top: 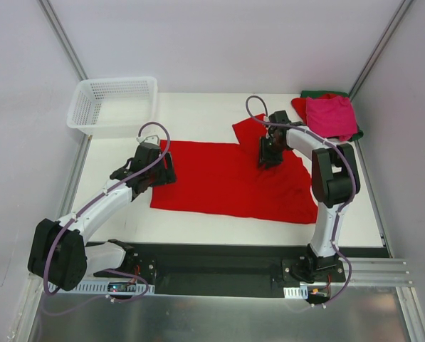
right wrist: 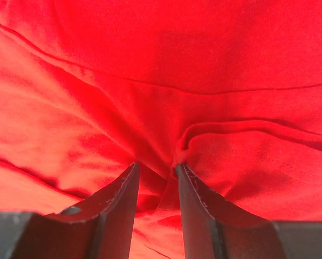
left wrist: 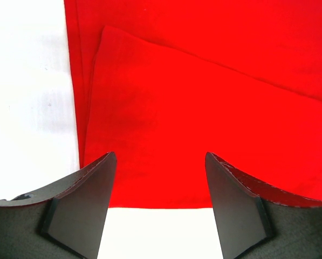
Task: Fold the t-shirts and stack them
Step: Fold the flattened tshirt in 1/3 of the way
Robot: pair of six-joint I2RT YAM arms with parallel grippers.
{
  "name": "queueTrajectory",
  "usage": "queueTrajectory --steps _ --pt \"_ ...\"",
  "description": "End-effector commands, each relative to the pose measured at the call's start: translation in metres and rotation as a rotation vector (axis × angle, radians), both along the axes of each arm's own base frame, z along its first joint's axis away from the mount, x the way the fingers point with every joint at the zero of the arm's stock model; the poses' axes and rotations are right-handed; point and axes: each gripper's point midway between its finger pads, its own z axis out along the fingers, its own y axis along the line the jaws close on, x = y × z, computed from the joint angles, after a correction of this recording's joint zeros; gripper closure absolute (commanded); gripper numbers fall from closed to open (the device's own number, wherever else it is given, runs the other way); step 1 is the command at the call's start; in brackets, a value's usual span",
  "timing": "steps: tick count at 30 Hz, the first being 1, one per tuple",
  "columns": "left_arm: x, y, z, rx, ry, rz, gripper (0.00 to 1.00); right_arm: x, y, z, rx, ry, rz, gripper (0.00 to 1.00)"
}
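The narrowed fingers of the right gripper [right wrist: 156, 167] are held partly open at the creased cloth of the bright red t-shirt [right wrist: 161, 81], with none of it clamped. From the top view, this right gripper [top: 268, 158] is placed on the far right part of the garment, just beside the sleeve that juts toward the far edge of the table [top: 198, 107].

The left gripper [left wrist: 161, 162] is held released, its jaws spread wide with nothing between them. It is poised over the shirt's left border, where a folded-over layer of the red cloth [left wrist: 204, 97] is seen and bare white table [left wrist: 26, 81] is exposed to the side. In the top view the left gripper [top: 159, 169] is found at the garment's left end.

The bright red t-shirt [top: 226, 178] is spread mostly flat across the middle of the table.

At the far right corner a stack is seen: a magenta-pink t-shirt [top: 331, 116] is laid on top, a red t-shirt [top: 298, 107] shows beneath it, and a dark green t-shirt [top: 319, 93] is at the bottom.

A white mesh basket [top: 119, 78] is set at the far left corner.
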Motion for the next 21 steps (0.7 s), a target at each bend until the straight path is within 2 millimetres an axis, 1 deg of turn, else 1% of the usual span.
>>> queueTrajectory --steps 1,4,8,9,11,12,13,14,15,16,17,18,20,21 --pt "0.007 -0.001 0.009 0.008 -0.039 -0.004 0.33 -0.031 -0.014 0.002 -0.082 0.068 -0.006 0.62" --pt "0.008 -0.001 0.009 0.011 -0.038 -0.007 0.33 -0.031 -0.021 0.006 -0.113 0.054 -0.012 0.62" --pt "0.013 0.000 0.014 0.020 -0.052 -0.003 0.33 -0.015 -0.016 0.028 -0.087 -0.031 -0.015 0.62" --pt "0.019 -0.001 0.020 0.022 -0.072 0.001 0.33 -0.006 -0.012 0.042 -0.059 -0.083 -0.013 0.62" --pt "0.029 -0.002 0.025 0.039 -0.090 -0.009 0.33 0.009 -0.005 0.064 -0.028 -0.157 -0.016 0.61" --pt "0.040 -0.004 0.037 0.041 -0.127 -0.004 0.33 0.017 -0.002 0.075 -0.010 -0.197 -0.022 0.61" --pt "0.047 -0.005 0.035 0.056 -0.125 -0.009 0.33 0.027 0.001 0.095 0.009 -0.253 -0.026 0.61" --pt "0.054 -0.004 0.039 0.076 -0.140 -0.015 0.33 0.032 0.003 0.105 0.021 -0.279 -0.026 0.61" --pt "0.068 -0.006 0.048 0.074 -0.166 -0.010 0.33 0.036 0.004 0.114 0.028 -0.302 -0.027 0.61" --pt "0.075 -0.005 0.052 0.064 -0.177 -0.007 0.34 0.040 0.005 0.124 0.036 -0.330 -0.030 0.60" --pt "0.085 0.002 0.056 0.047 -0.188 0.009 0.33 0.045 0.006 0.135 0.046 -0.356 -0.029 0.60" --pt "0.094 0.004 0.063 0.030 -0.206 0.015 0.34 0.047 0.007 0.141 0.053 -0.369 -0.026 0.60" --pt "0.111 0.010 0.061 0.019 -0.213 0.023 0.34 0.050 0.005 0.149 0.058 -0.385 -0.030 0.60" --pt "0.123 0.017 0.058 0.029 -0.208 0.040 0.35 0.049 0.004 0.150 0.061 -0.383 -0.030 0.60"
